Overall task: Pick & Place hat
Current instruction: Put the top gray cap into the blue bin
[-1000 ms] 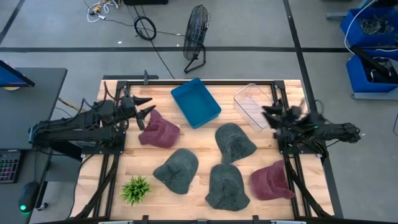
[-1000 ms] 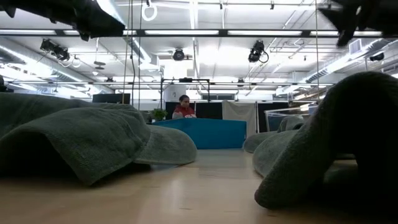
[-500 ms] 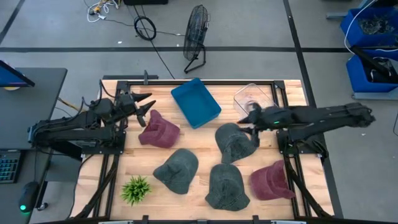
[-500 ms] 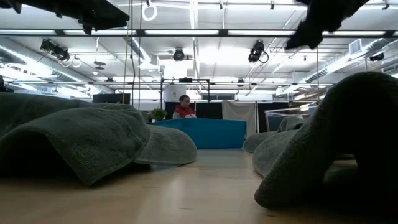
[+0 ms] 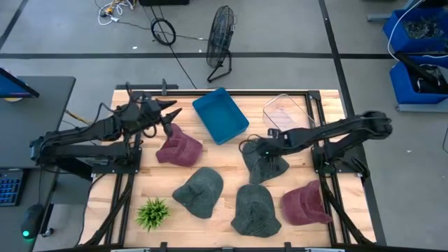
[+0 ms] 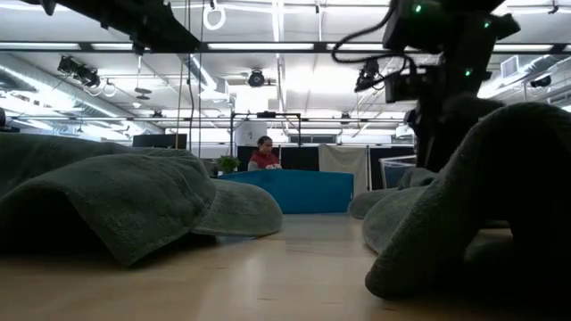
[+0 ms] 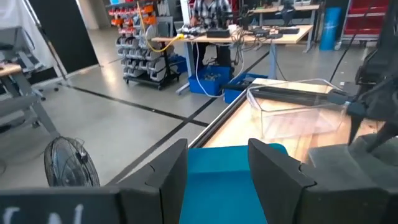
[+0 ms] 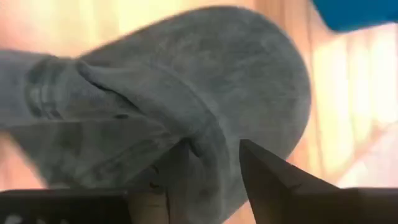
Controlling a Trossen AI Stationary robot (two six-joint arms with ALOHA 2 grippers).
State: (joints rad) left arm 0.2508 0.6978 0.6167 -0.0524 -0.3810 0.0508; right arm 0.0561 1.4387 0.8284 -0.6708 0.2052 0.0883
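Hats lie scattered over the wooden bench [image 5: 218,155]: three grey ones and two maroon ones. The right gripper [image 5: 267,151] reaches across to the grey hat [image 5: 269,165] that lies just in front of the clear plastic box [image 5: 285,115], over the middle part of that hat. In the right wrist view its fingers [image 8: 264,171] stand spread apart, one on either side of a raised fold of this hat's [image 8: 205,99] brim, the cloth sitting in the gap between them. The hat itself rests on the bench.

The left gripper [image 5: 170,117] hangs above the far left part of the bench, beside the blue tray and just over the far edge of a maroon hat [image 5: 179,148]. Its fingers [image 7: 277,171] are spread too, with nothing between them; past them the left wrist view shows the blue tray [image 7: 217,163] and the clear plastic box [image 7: 298,112].

Nearer the front edge lie two more grey hats [image 5: 199,192] [image 5: 255,208], side by side. A second maroon hat [image 5: 305,204] sits at the front right, and a small green plant [image 5: 153,213] at the front left.

In the low view a person [image 6: 263,154] sits in the room beyond the bench, behind the blue tray [image 6: 285,191].
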